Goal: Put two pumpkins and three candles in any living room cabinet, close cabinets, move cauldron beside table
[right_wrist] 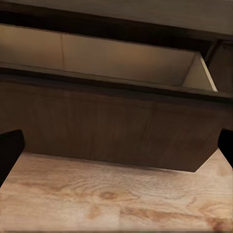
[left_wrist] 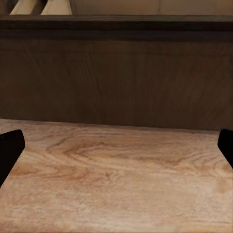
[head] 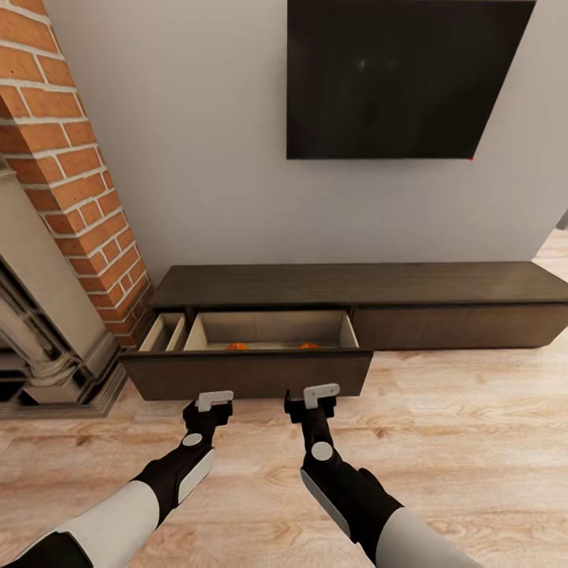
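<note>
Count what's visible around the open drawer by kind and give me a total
Pumpkins, partly hidden in the open drawer: 2
Cabinets: 1
Wall screens: 1
Grippers, left and right: 2
Total: 6

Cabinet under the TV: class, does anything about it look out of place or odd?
Yes. The cabinet's left drawer stands pulled out over the floor while the right panel sits flush. Two orange pumpkins peek above its front edge.

Home living room: wall-mounted TV (head: pixel 406 77) upper right, brick chimney (head: pixel 75 170) left, low wood cabinet (head: pixel 442 296), plank floor (head: pixel 465 442).
</note>
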You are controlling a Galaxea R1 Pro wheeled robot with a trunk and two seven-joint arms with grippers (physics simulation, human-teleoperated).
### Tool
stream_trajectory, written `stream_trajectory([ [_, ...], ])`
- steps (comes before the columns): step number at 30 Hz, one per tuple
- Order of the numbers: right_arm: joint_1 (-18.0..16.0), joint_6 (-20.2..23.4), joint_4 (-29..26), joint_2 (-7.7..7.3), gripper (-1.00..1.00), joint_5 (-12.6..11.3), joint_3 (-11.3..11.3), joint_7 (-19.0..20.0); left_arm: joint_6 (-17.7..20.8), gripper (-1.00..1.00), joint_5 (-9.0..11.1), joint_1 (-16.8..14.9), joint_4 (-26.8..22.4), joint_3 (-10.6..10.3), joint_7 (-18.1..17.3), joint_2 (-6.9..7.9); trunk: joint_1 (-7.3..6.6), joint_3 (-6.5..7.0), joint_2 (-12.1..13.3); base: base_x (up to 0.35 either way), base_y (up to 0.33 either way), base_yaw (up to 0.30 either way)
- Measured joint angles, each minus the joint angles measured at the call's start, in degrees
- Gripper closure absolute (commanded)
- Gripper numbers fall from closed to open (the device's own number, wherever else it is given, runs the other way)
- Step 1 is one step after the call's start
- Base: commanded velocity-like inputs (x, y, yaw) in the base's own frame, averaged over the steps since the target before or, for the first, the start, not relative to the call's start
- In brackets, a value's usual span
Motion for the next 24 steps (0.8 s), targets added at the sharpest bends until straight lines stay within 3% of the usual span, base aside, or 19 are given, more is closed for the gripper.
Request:
stream_trajectory([
  [16, 0.0, -1.38, 0.05, -0.11, -1.0, -0.5, -0.47, 0.04, -0.06, -1.0, -0.68, 0.0, -0.01, 0.03, 0.12, -0.03, 3.52, -2.87, -6.42, 0.0, 0.0, 0.0],
  [21, -0.01, -2.11, 0.17, -0.04, -1.0, -1.82, -4.71, 0.44, -0.09, -1.0, -0.68, 0.0, -0.05, 0.05, 0.13, -0.08, 4.61, -3.77, -8.42, 0.0, 0.0, 0.0],
  [24, -0.01, -1.88, 0.25, -0.02, -1.0, -3.16, -6.42, 3.78, -0.09, -1.0, -0.68, 0.0, -0.05, 0.05, 0.13, -0.11, 5.27, -4.31, -9.63, 0.0, 0.0, 0.0],
])
